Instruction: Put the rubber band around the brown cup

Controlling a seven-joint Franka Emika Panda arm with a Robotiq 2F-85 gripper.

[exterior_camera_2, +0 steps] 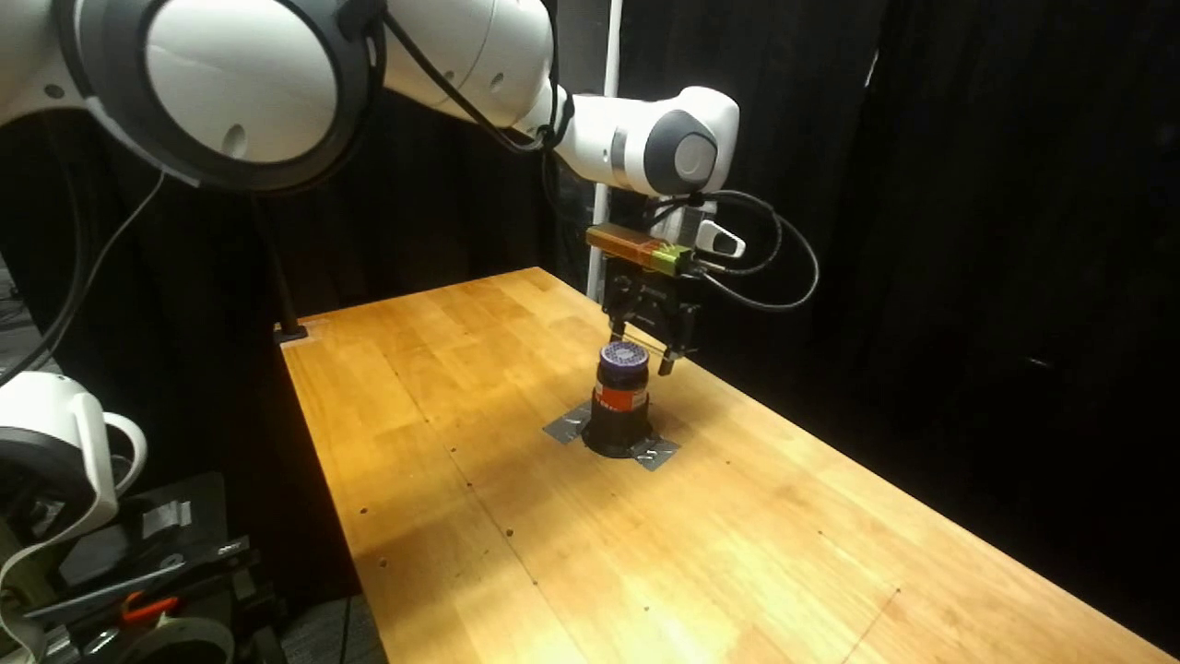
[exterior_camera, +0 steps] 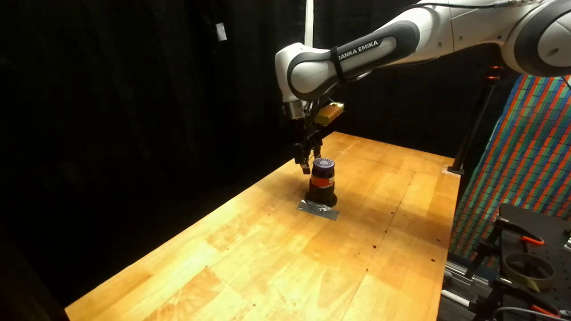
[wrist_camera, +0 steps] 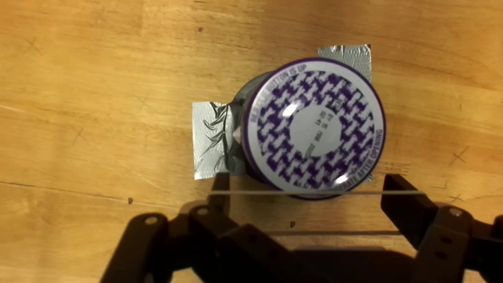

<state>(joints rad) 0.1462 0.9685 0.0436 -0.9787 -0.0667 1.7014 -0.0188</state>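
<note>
The brown cup is a dark cylinder with an orange-red stripe and a purple-and-white lid. It stands upright on the table in both exterior views (exterior_camera: 323,182) (exterior_camera_2: 620,398), and its lid fills the middle of the wrist view (wrist_camera: 316,129). My gripper (wrist_camera: 308,192) is open, fingers spread and pointing down. The rubber band (wrist_camera: 251,192) is stretched straight between the two fingers, and its line crosses the lid's near edge in the wrist view. In both exterior views the gripper (exterior_camera: 312,163) (exterior_camera_2: 643,351) is beside the cup, with fingertips near lid height.
The cup sits in a wider black base (exterior_camera: 320,197) held by silver tape (exterior_camera: 318,210) (wrist_camera: 210,139). The wooden table's long edge (exterior_camera_2: 802,429) runs close behind the gripper. A dark post (exterior_camera: 477,120) stands at a table corner. A cart with tools (exterior_camera: 531,218) stands beside the table.
</note>
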